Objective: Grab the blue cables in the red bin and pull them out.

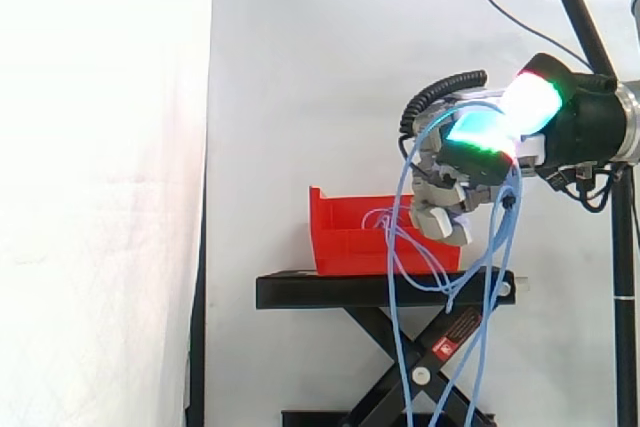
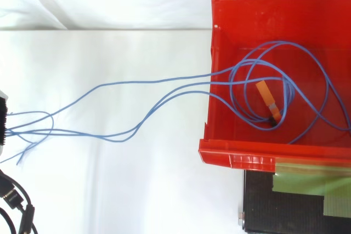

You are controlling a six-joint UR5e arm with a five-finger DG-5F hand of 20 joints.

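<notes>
one hand (image 1: 470,172) clamped on blue cables (image 2: 164,80), three strands (image 2: 186,92) out of one red bin (image 2: 236,154)

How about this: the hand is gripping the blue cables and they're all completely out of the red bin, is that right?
Not quite. The hand is gripping the blue cables, but they're only partly out of the red bin: the top view shows loops lying inside it.
</notes>
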